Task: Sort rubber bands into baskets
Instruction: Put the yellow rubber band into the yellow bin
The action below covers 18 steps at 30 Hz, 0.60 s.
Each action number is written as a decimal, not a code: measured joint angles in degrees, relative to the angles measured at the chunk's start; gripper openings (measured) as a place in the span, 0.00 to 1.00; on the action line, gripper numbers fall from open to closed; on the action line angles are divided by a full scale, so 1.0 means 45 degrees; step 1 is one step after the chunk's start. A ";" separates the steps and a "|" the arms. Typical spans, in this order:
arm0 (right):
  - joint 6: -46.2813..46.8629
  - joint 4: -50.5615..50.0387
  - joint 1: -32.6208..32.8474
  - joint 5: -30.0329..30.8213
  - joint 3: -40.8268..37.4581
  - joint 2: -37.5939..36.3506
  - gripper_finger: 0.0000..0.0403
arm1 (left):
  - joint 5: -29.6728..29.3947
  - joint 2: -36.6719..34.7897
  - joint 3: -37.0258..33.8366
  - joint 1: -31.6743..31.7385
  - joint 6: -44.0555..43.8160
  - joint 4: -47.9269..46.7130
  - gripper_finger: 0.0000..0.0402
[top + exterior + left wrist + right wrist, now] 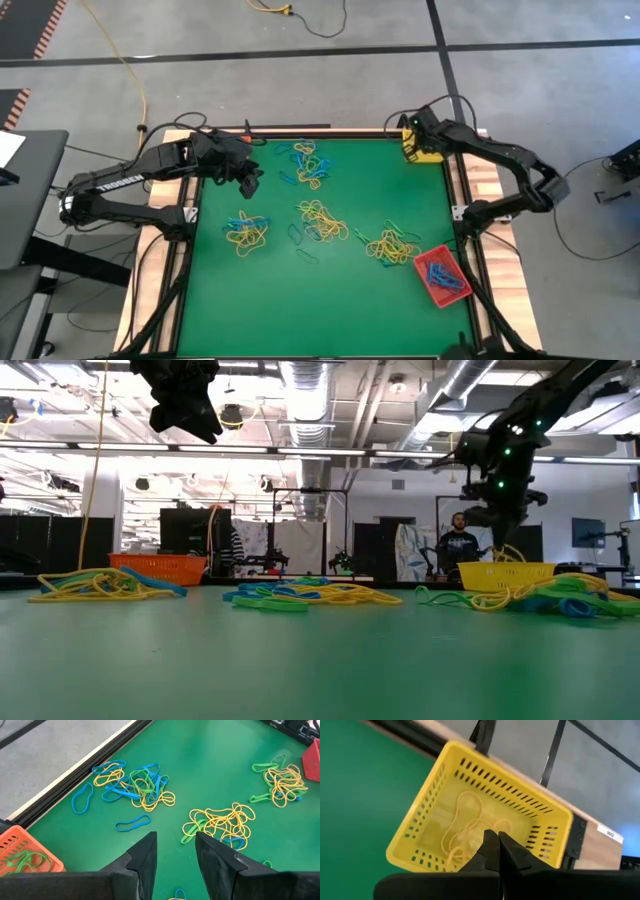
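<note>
Rubber bands lie in loose heaps on the green table: blue, yellow and green ones (308, 163) at the far side, yellow and blue ones (245, 230) at the left, yellow ones (322, 220) in the middle, and yellow and green ones (392, 245) at the right. The yellow basket (422, 152) stands at the far right corner with yellow bands in it. My right gripper (492, 834) hangs over it, shut on a yellow band. The red basket (440, 275) holds blue bands. The orange basket (25, 855) holds green ones. My left gripper (175, 836) hovers open above the far left. My right gripper pinches a yellow rubber band (479, 822) between its shut fingertips, slanting down from above. The band (510, 552) hangs slack below the fingers into the yellow basket. Which part of the loop is caught is hidden by the fingers.
A black frame and wooden boards edge the table. Bare green table lies along the near side. Beyond the table, a person stands far off in the room in the low view.
</note>
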 joint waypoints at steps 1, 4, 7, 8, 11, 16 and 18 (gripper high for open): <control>0.0001 0.0015 -0.0007 -0.0005 0.0000 0.0127 0.04 | 0.0005 0.0000 0.0000 0.0004 0.0000 0.0000 0.31; 0.0006 0.0005 -0.0056 -0.0006 0.0000 0.0618 0.05 | 0.0005 0.0005 0.0004 0.0001 0.0000 0.0000 0.31; 0.0019 0.0006 -0.0056 -0.0015 0.0000 0.1059 0.10 | 0.0003 0.0000 0.0000 0.0005 0.0000 0.0000 0.31; 0.0024 0.0020 -0.0051 -0.0017 0.0000 0.1196 0.12 | 0.0003 0.0000 0.0000 0.0000 0.0005 0.0000 0.31; 0.0215 0.0060 -0.0028 -0.0038 0.0000 0.1470 0.19 | 0.0005 0.0000 0.0000 0.0005 0.0005 0.0000 0.31; 0.0262 0.0156 0.0054 -0.0068 0.0000 0.1208 0.31 | 0.0002 0.0003 0.0000 0.0002 0.0000 0.0000 0.31; 0.0262 0.0151 0.0133 -0.0073 0.0000 0.0899 0.35 | 0.0000 0.0004 0.0000 0.0000 0.0000 0.0000 0.31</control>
